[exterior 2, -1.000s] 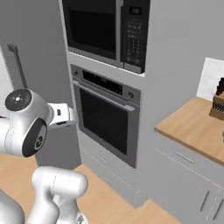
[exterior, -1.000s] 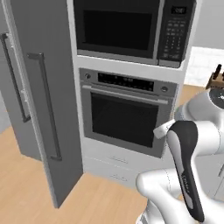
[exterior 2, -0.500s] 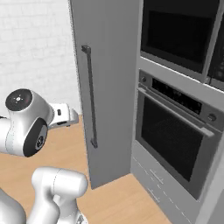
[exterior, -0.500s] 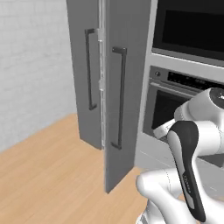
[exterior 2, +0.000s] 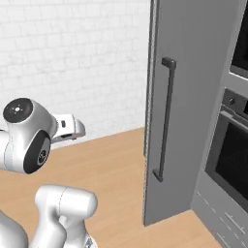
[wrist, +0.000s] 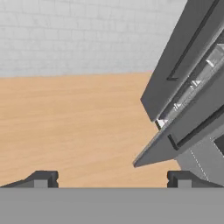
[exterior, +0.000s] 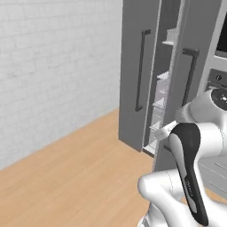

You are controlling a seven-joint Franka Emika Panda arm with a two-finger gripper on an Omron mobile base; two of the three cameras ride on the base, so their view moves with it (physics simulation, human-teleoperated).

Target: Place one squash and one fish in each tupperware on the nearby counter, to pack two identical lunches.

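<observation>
The squash, the fish, the tupperware and the counter are out of view. In the hand view my gripper (wrist: 112, 178) is open, its two dark fingertips (wrist: 41, 178) far apart with only wooden floor between them. The folded white arm carries the hand low at the lower right of the left base view (exterior: 165, 130) and at the left of the right base view (exterior 2: 72, 128). Nothing is held.
A tall grey fridge (exterior: 133, 75) stands ahead with its right door ajar and white shelves (exterior: 162, 88) showing in the gap. Its near door (exterior 2: 193, 97) has a long dark handle (exterior 2: 164, 121). An oven (exterior 2: 232, 150) is at the right. Wooden floor (exterior: 75, 168) and a white brick wall (exterior: 53, 66) lie to the left.
The base has turned left, so the whole picture shifted: microwave, oven and counter slid off to the right, the fridge and brick wall came in. The gripper stayed open.
</observation>
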